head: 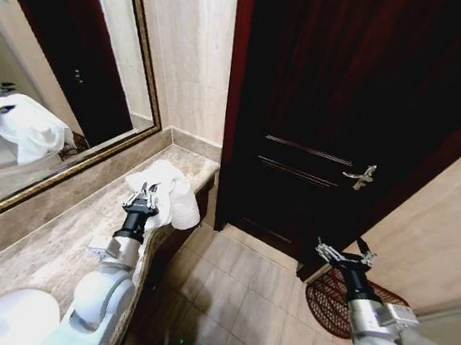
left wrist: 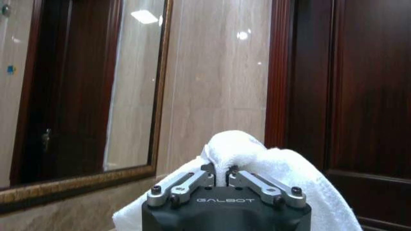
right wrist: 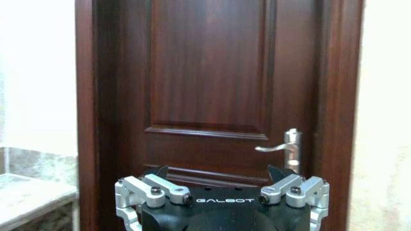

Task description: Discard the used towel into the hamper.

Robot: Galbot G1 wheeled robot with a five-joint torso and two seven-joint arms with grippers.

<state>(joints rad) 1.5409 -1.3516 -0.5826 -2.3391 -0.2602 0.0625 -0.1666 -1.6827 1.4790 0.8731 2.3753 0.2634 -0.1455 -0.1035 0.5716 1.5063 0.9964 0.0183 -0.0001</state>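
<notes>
Bathroom, beige marble walls, tiled floor (head: 241, 299). My left gripper (head: 141, 200) sits over the marble countertop (head: 47, 243) near its far end, fingers pinched together on the white towel (head: 170, 192), which is bunched up and hanging in the air above the counter close to the edge. In my left wrist view the gripper (left wrist: 222, 174) has both fingers closed into a fold of the towel (left wrist: 282, 168), cloth bulging up past the fingertips. A gold-framed mirror (head: 48, 93) runs along the wall above the counter and reflects the towel and gripper. Dark wood door (head: 346, 111) is straight ahead, shut, with a silver lever handle (head: 360, 176). My right gripper (head: 344, 254) hangs out over the floor on my right side, fingers spread wide and holding nothing; in the right wrist view it (right wrist: 217, 174) faces the door (right wrist: 205, 72) and handle (right wrist: 286, 147). The hamper (head: 334, 305) stands on the floor by the wall at my right, just behind my right arm, well apart from the towel.
</notes>
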